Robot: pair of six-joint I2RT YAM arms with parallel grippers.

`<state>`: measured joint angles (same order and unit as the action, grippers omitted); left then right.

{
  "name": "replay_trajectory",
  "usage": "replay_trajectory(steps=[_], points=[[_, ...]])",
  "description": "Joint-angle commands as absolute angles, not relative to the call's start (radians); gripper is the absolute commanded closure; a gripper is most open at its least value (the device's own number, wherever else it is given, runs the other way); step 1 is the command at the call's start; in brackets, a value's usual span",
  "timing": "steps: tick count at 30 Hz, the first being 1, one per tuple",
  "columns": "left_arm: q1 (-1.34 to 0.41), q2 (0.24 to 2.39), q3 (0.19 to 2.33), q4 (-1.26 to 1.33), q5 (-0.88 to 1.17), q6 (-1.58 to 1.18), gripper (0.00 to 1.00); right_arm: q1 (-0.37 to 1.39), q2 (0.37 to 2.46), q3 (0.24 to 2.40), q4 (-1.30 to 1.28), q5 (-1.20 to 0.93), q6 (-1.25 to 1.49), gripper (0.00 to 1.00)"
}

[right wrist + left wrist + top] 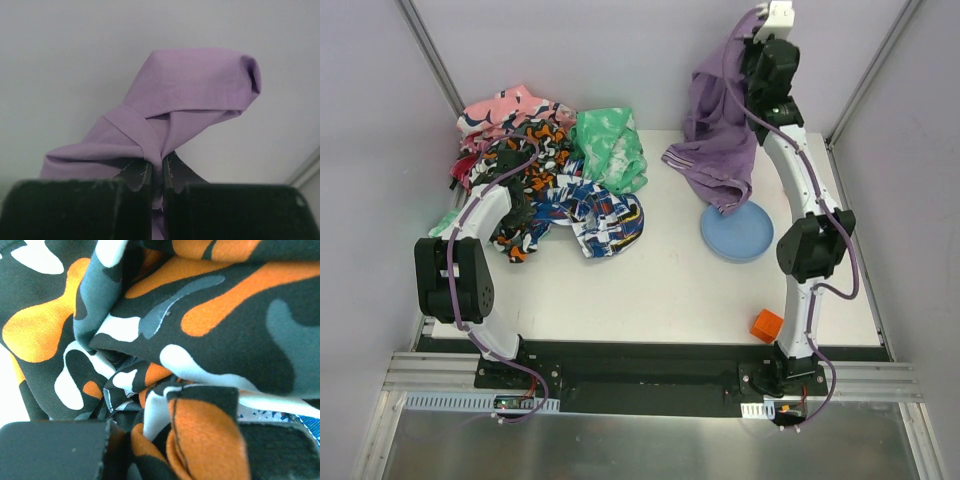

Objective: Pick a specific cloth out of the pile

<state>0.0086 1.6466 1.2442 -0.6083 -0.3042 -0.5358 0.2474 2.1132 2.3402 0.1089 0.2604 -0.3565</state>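
My right gripper (758, 35) is raised high at the back right and is shut on the cloth (725, 130), a plain lavender garment. It hangs from the jaws down to the table, its lower edge over the blue plate (740, 235). In the right wrist view the fingertips (142, 175) pinch a fold of the cloth (190, 95). The pile (545, 170) of patterned cloths lies at the back left. My left gripper (525, 165) is down in the pile, jaws apart, with the orange-black-white cloth (200, 325) bunched between its fingers (55, 450).
A mint-green speckled cloth (610, 145) lies at the pile's right edge, a blue-white one (605, 215) in front. A small orange block (767, 324) sits near the front right edge. Walls close in the table at the back and sides.
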Motion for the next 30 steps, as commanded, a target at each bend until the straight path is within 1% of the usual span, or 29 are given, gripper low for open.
replay_trajectory(steps=[1, 2, 3, 7, 9, 11, 14, 16, 18, 21, 22, 25, 26, 27, 28, 30], points=[[0.031, 1.601, 1.229, -0.623, -0.37, -0.551, 1.0, 0.25, 2.069, 2.053, 0.072, 0.357, -0.293, 1.0], [0.031, 1.598, 1.227, -0.623, -0.367, -0.551, 1.0, 0.249, 2.074, 2.015, 0.022, 0.365, -0.273, 1.0], [0.031, 1.595, 1.227, -0.621, -0.365, -0.552, 1.0, 0.247, 2.083, 2.0, -0.091, 0.37, -0.247, 1.0], [0.031, 1.582, 1.216, -0.617, -0.368, -0.56, 1.0, 0.241, 2.177, 2.063, -0.519, 0.382, -0.094, 1.0], [0.031, 1.58, 1.216, -0.614, -0.37, -0.56, 1.0, 0.241, 2.212, 2.068, -0.653, 0.345, 0.025, 1.0], [0.031, 1.58, 1.219, -0.614, -0.37, -0.555, 1.0, 0.236, 2.256, 2.091, -0.734, 0.306, 0.087, 0.99], [0.031, 1.577, 1.215, -0.611, -0.373, -0.557, 1.0, 0.224, 2.389, 2.262, -0.889, 0.253, 0.138, 0.99], [0.031, 1.565, 1.209, -0.612, -0.377, -0.56, 1.0, 0.213, 2.482, 2.385, -0.966, 0.181, 0.163, 0.99], [0.031, 1.552, 1.204, -0.611, -0.38, -0.561, 1.0, 0.206, 2.549, 2.457, -0.98, 0.106, 0.179, 0.99], [0.032, 1.537, 1.201, -0.609, -0.368, -0.558, 0.95, 0.196, 2.582, 2.456, -0.928, 0.058, 0.201, 0.99], [0.032, 1.532, 1.197, -0.607, -0.354, -0.558, 0.92, 0.19, 2.58, 2.445, -0.893, 0.042, 0.207, 0.99], [0.032, 1.511, 1.193, -0.6, -0.31, -0.546, 0.79, 0.181, 2.568, 2.41, -0.752, -0.029, 0.218, 0.99], [0.031, 1.494, 1.192, -0.598, -0.301, -0.545, 0.77, 0.183, 2.562, 2.407, -0.708, -0.031, 0.218, 0.99], [0.031, 1.482, 1.19, -0.595, -0.29, -0.543, 0.72, 0.183, 2.559, 2.404, -0.669, -0.035, 0.215, 0.99], [0.032, 1.462, 1.189, -0.595, -0.278, -0.54, 0.66, 0.18, 2.559, 2.413, -0.637, -0.032, 0.213, 0.99], [0.028, 1.416, 1.181, -0.592, -0.246, -0.541, 0.46, 0.178, 2.563, 2.437, -0.603, -0.038, 0.218, 0.99]])
